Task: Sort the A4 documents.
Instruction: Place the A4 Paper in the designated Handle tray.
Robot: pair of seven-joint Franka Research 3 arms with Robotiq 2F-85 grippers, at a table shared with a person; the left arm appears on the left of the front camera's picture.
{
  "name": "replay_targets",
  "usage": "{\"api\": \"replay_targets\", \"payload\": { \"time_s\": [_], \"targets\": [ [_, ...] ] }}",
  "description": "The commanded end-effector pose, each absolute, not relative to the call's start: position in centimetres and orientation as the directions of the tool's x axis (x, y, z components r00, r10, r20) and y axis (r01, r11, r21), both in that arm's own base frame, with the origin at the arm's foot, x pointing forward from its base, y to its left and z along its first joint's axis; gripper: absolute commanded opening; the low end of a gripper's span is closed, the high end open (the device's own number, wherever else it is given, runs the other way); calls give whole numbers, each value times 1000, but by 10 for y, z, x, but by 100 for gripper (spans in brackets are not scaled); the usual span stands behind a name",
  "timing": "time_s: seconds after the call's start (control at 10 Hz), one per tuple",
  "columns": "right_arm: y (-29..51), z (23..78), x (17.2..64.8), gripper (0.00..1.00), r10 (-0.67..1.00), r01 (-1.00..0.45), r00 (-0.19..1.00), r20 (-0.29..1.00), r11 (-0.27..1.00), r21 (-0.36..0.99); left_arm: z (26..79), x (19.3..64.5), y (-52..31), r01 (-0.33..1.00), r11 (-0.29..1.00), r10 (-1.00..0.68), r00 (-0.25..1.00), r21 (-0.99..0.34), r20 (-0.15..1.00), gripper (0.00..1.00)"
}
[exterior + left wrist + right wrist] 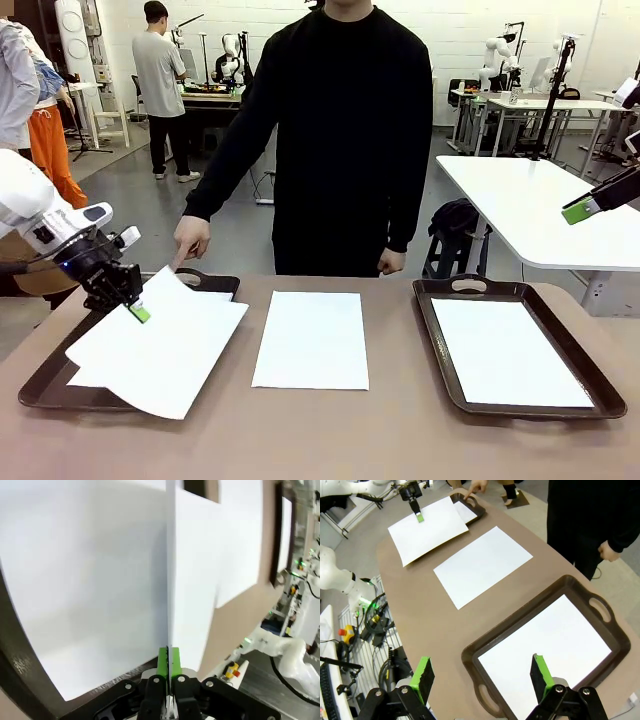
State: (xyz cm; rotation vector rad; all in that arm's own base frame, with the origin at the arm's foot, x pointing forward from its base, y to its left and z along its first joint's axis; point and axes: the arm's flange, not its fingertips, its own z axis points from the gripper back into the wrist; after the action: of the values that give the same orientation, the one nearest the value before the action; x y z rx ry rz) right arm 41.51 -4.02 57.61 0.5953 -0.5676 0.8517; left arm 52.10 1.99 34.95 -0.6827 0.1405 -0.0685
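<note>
My left gripper [139,312] is shut on the left edge of an A4 sheet [160,345], holding it tilted above the left tray [40,385]. In the left wrist view the held sheet [192,580] runs edge-on up from the green pads [163,661], with another sheet [85,580] lying in the tray below. A second sheet [312,338] lies flat on the table's middle. A third sheet [505,352] lies in the right tray [440,340]. My right gripper [482,672] hangs open high above the right tray [470,655]; its green tip [578,210] shows at the front view's right edge.
A person in black stands at the far side, one finger [180,258] pointing down at the left tray's far handle [195,275]; the other hand [392,262] hangs by the table edge. A white table [540,200] stands beyond on the right.
</note>
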Motion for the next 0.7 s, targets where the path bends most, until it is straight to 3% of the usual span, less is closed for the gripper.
{"api": "replay_targets", "payload": {
  "time_s": [0.0,0.2,0.6],
  "targets": [
    [-39,575,415,100,516,-819,531,672,515,252,345,511,27,-53,812,-40,988,-582,-147,1],
    [-39,575,415,100,516,-819,531,672,515,252,334,505,43,-115,821,-13,976,-559,-219,1],
    [-39,575,415,100,516,-819,531,672,515,252,342,507,54,-126,877,115,992,-464,-52,1]
  ]
}}
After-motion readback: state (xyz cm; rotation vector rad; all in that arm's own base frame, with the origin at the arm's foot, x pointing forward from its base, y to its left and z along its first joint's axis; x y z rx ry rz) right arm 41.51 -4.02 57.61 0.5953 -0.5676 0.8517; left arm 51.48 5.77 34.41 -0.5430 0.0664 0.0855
